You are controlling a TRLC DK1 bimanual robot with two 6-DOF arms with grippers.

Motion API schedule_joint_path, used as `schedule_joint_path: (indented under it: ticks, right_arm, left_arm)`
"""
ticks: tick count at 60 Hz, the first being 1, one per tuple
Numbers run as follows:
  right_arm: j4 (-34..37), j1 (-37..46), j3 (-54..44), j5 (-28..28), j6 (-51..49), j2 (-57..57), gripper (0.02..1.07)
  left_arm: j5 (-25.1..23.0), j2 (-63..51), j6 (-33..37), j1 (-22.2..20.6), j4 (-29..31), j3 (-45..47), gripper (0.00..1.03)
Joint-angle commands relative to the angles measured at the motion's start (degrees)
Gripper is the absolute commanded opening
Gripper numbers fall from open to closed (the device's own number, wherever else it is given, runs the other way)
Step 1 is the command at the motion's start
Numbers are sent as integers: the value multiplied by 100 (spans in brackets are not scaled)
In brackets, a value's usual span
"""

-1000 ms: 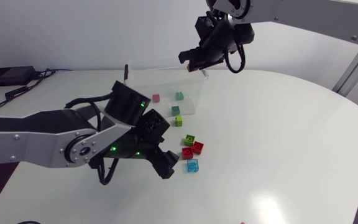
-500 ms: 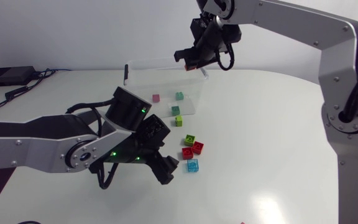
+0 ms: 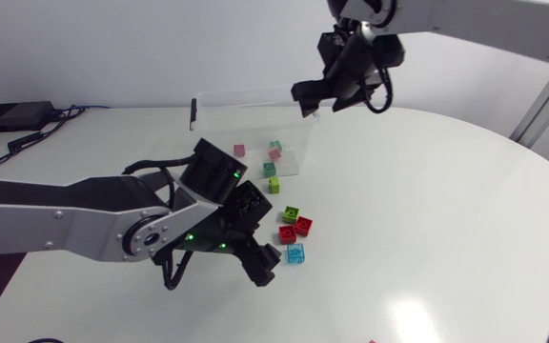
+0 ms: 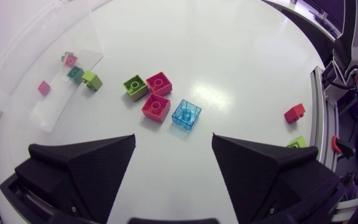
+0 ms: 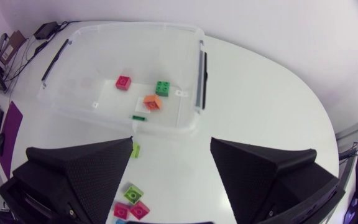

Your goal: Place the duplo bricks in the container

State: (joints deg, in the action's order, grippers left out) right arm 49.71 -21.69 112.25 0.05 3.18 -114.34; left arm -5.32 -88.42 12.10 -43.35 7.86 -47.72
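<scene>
Brick [image 4: 294, 112], red, well apart, plain from left wrist

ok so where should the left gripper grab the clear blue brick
Best from straight above, across two opposite side walls of the blue brick. It sits open side up, skewed to the left gripper, so turn the wrist first; avoid the wall facing the red brick beside it.

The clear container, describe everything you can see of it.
The container is a clear plastic box, rectangular with rounded corners. It has no lid on it and a black clip on each short side. It stands upright on the white table. A pink brick, a green brick and an orange brick lie on its floor. The right gripper hangs above it, jaws open, not touching it.
</scene>
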Motion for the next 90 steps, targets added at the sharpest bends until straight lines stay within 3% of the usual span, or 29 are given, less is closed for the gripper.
schedule_joint_path:
  ticks: [1,17,37,49,58,66,90]
  right_arm:
    - [-199,104,-924,-76,-98,967,97]
    - [-550,209,-3438,-357,-415,2830,97]
    - [-788,974,-5424,-963,-775,4254,97]
    - [-902,1369,-5934,-1201,-916,4561,97]
    - [-902,1466,-6074,-1262,-933,4746,97]
    - [-902,1510,-6162,-1297,-933,4843,97]
    - [-955,1589,-6320,-1333,-968,4931,97]
  left_arm:
    - [14,-290,73,-103,58,-290,86]
    - [5,-835,109,-376,216,-712,86]
    - [-312,-1951,-181,-332,1359,-1969,85]
    - [-364,-2346,-849,-332,2036,-2698,86]
    - [-373,-2768,-1386,-288,2870,-3393,85]
    - [-373,-3032,-1737,-279,3363,-3762,80]
    - [-373,-3621,-2001,-297,3767,-4280,77]
